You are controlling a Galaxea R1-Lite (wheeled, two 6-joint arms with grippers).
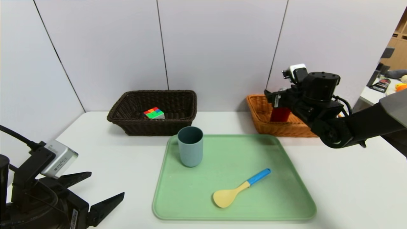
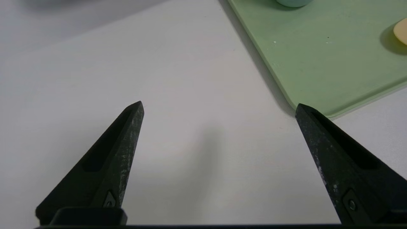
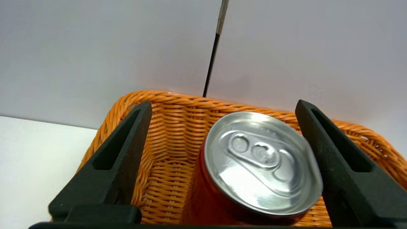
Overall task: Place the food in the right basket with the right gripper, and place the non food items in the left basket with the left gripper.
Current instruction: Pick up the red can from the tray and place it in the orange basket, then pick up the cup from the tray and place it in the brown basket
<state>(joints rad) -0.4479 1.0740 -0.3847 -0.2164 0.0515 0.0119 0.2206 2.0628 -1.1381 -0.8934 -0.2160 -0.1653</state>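
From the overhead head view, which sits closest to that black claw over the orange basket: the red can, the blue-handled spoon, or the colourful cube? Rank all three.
Measured from the right gripper:
1. Red can, in the orange basket, right between its fingers.
2. Spoon, on the green tray, nearer the robot.
3. Cube, in the dark basket, far left.

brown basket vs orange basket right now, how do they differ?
Colour: the brown basket is dark, the orange basket tan-orange.
Contents: the brown basket holds a puzzle cube; the orange basket holds an upright red can.
Arms: the open right hand hovers at the orange basket, straddling the can; nothing is at the brown one.
Both are rectangular wicker, against the back wall.
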